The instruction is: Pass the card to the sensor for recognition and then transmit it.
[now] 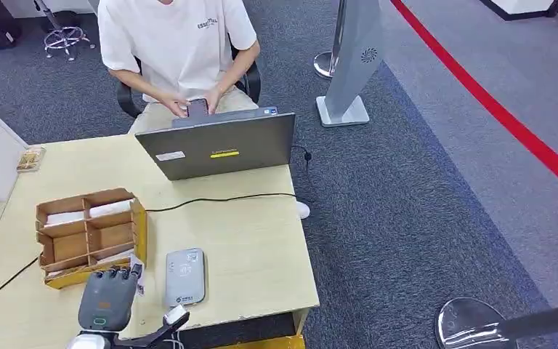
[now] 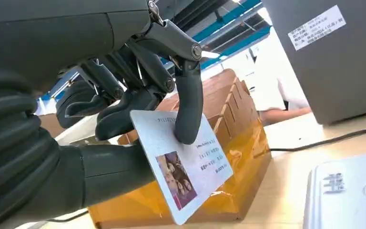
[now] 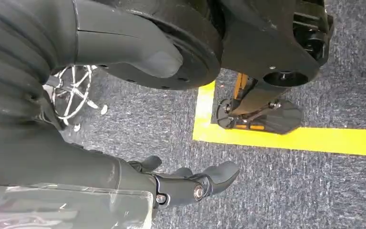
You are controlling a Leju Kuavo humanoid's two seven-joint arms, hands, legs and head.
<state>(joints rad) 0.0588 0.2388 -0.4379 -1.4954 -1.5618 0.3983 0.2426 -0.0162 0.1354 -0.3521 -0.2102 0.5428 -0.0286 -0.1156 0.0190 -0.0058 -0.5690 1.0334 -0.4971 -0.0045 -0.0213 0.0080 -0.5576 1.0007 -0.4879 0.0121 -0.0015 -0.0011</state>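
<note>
Pinching card (image 2: 186, 171) in L hand (image 2: 138, 95) beside sensor (image 1: 185, 276); R hand (image 3: 190, 183) hanging, fingers loose, empty

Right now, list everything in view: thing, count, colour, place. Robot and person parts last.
card: one, white with a photo, pinched in the left hand.
card reader: one, light grey, near table edge, beside the organiser.
organiser: one, brown wooden box with compartments, on the table.
laptop: one, grey, far side of the table.
cable: one, black, across the table.
table: one, pale wood.
stanchion bases: two, chrome, on the carpet.
person: one, white shirt, seated behind the laptop.
left hand: grey, beside the organiser.
right hand: dark, fingers apart, above the carpet.
</note>
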